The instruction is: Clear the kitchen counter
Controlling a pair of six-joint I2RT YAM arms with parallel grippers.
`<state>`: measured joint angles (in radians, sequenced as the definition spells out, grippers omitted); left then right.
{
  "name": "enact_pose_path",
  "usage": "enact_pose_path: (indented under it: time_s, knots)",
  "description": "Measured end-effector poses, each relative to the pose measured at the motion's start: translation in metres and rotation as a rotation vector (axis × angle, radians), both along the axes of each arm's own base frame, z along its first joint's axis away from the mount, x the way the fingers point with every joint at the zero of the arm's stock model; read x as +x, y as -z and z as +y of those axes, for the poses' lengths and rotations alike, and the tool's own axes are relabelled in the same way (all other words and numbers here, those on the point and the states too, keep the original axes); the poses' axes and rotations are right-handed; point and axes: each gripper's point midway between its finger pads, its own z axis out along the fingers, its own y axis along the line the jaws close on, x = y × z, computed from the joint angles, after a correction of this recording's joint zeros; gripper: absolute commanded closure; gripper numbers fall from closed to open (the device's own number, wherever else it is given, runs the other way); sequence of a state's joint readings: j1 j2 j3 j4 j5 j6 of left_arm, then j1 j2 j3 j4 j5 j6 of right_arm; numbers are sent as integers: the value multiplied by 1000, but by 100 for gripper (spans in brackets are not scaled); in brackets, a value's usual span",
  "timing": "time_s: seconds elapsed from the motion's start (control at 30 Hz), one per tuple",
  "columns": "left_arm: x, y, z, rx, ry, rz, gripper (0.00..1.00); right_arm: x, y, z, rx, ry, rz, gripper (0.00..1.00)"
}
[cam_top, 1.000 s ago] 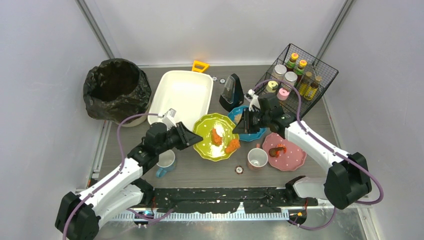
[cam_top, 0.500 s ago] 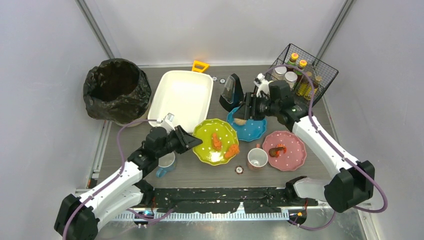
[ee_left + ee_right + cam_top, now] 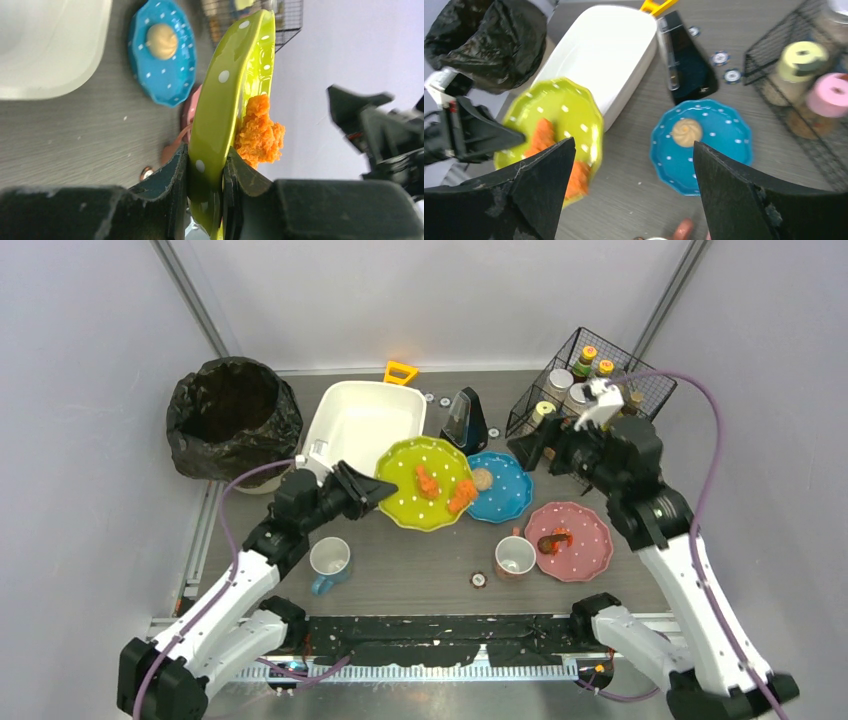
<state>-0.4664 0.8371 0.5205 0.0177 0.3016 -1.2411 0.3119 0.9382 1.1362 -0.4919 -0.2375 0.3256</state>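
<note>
The kitchen counter [image 3: 420, 580] is a dark wood-grain tabletop. My left gripper [image 3: 372, 490] [image 3: 206, 175] is shut on the rim of a green dotted plate [image 3: 425, 495] [image 3: 235, 90], held off the counter beside the white tub. Orange food pieces [image 3: 427, 482] [image 3: 260, 132] lie on it. A blue plate [image 3: 505, 490] [image 3: 701, 142] holds a beige lump [image 3: 482, 479]. A pink plate [image 3: 575, 540] carries reddish food. My right gripper [image 3: 535, 445] [image 3: 634, 142] hangs open above the blue plate's far side, holding nothing.
A white tub [image 3: 365, 430] and a black-bagged bin [image 3: 232, 420] stand at the back left. A wire basket [image 3: 595, 390] of jars sits at the back right, with a black wedge-shaped object [image 3: 463, 425] beside it. Two mugs [image 3: 329, 560] [image 3: 515, 556] stand near the front.
My left gripper has carried the green plate up and back toward the tub. The right gripper has opened and drawn back from the blue plate toward the wire basket.
</note>
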Motion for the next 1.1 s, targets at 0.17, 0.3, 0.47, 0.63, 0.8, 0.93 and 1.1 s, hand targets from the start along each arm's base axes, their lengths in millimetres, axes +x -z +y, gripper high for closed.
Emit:
enact_pose_path:
  time_s: [0.17,0.3,0.47,0.63,0.8,0.93,1.1]
  knots:
    - [23,-52,12,-66,-63,-52,100,-32,-15,-42,-24,160,-144,2]
    - [47,-83,31,-118,-147,-64,100,-55,-26,-72,-35,272,-247,0]
    - [76,-114,60,-151,-268,-72,100,-76,-30,-102,-74,378,-324,3]
    - [94,-143,102,-177,-408,-107,100,-91,-23,-124,-122,454,-361,5]
    - [111,-149,167,-191,-619,-118,100,-100,-10,-139,-168,508,-373,5]
    - [116,-136,218,-172,-805,-80,100,-107,-3,-150,-191,550,-388,5]
    - [112,-118,264,-145,-987,-20,100,-116,3,-161,-199,597,-418,5]
